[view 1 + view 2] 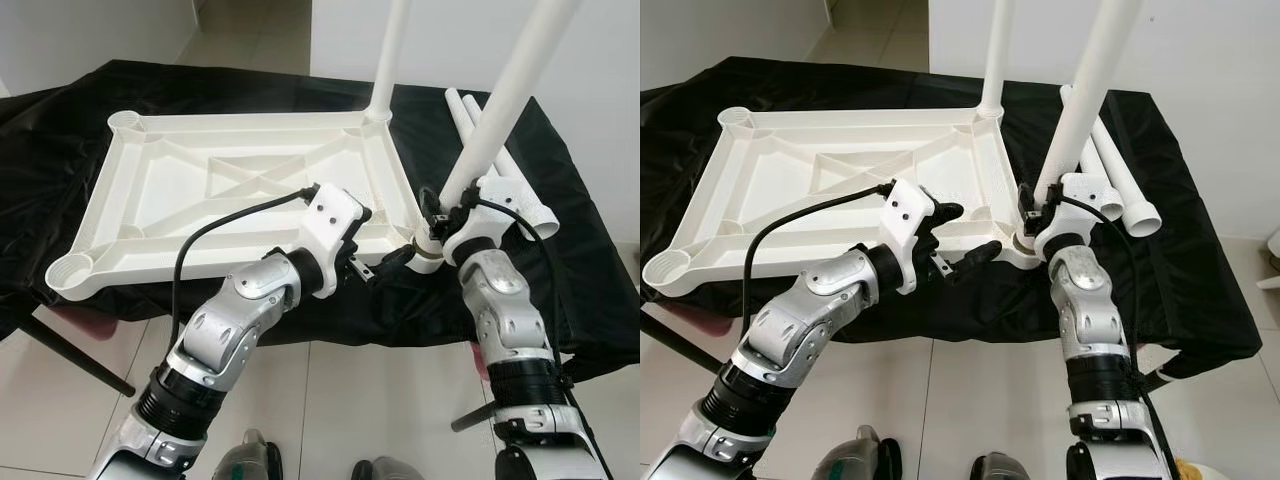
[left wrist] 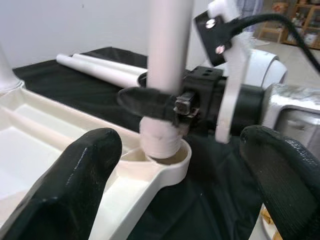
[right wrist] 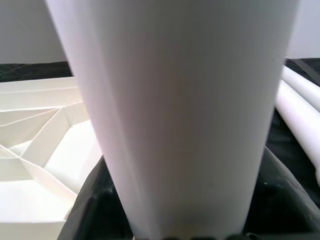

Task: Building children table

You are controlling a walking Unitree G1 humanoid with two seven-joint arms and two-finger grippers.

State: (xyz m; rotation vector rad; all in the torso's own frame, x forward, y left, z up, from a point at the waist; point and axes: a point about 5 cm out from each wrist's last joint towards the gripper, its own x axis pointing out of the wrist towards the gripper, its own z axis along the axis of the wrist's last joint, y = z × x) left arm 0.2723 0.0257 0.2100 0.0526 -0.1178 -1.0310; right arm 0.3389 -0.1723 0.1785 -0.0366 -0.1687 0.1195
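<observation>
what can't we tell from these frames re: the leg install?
- Leg thread seating in the corner socket: left wrist view, the threaded end hides the socket's inside.
- Tops of both upright legs: eye views, cut off by the top edge.
- Right gripper finger contact: right wrist view, the leg hides it.
- Spare legs, part of their length: eye views, behind the held leg.

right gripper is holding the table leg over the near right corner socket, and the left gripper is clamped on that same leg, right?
Not quite. The right gripper does hold the table leg at the near right corner socket of the tabletop, but the left gripper is open and apart from that leg, as the left wrist view shows.
</observation>
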